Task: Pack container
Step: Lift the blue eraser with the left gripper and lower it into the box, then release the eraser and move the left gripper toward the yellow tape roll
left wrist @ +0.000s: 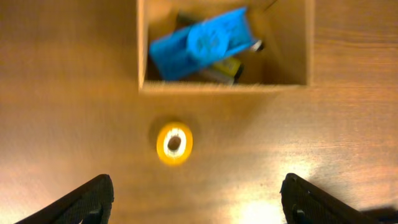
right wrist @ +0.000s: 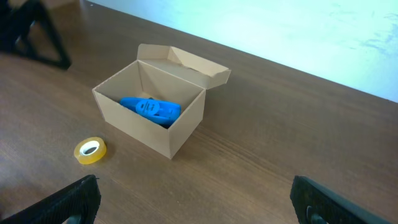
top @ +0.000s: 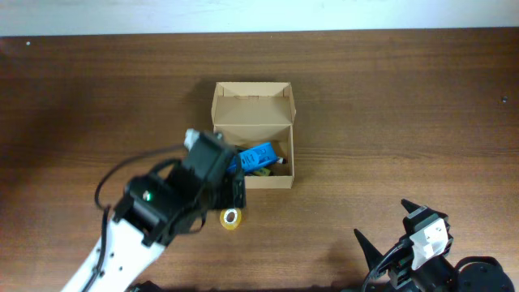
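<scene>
While the left gripper (left wrist: 199, 202) hung over the wood with its jaws spread wide and nothing between them, the yellow tape roll (left wrist: 174, 143) lay flat on the table (top: 405, 97) ahead of it. The roll sat a little toward the left-hand finger in the left wrist view and touched neither finger. It was just short of the near wall of the cardboard box (top: 253, 134), with a strip of bare wood between the two.

The box stood near the middle of the table, its lid flap tipped back on the far side and its mouth open upward. Bare wood ran all round it, widest to the right and toward the table's far edge, where a pale strip (top: 259, 16) began. On the near-left side the left arm crowded the box's corner in the overhead view.

Inside the box a blue packet (left wrist: 202, 43) lay slanted across a darker item with a yellow part (left wrist: 227, 67). The packet bore a faint mark, but it was too blurred to read, and no other writing could be made out.

The right gripper (right wrist: 199, 202) sat well apart, high over the near-right of the table, its jaws also wide open and empty.
</scene>
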`<state>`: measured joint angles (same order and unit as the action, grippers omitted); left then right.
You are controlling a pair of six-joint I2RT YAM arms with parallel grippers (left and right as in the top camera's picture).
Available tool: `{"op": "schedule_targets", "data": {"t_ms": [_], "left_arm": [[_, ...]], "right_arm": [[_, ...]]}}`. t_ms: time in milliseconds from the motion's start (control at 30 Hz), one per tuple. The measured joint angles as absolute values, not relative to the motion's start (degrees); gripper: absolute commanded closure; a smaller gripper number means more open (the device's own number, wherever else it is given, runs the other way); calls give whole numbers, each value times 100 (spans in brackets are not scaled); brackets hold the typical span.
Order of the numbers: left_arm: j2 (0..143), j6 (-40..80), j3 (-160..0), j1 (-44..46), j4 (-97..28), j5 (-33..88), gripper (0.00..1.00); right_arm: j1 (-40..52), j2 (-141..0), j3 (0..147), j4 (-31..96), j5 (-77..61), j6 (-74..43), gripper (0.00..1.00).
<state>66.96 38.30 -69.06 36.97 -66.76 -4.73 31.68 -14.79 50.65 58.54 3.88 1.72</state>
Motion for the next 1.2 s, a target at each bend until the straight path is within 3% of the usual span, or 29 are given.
{"op": "schedule_targets", "data": {"t_ms": [200, 467, 1200], "left_arm": [[6095, 5671, -5725, 4097, -6692, -473, 16], [6460, 7647, -5256, 4377, -6670, -473, 16], [7826, 10191, -4532, 4377, -4945, -475, 16]], "right_arm": [[3168, -1479, 5065, 5854, 388, 174, 1], [3168, -1479, 5065, 5854, 388, 172, 1], [3168, -1479, 5065, 5854, 388, 176, 1]]}}
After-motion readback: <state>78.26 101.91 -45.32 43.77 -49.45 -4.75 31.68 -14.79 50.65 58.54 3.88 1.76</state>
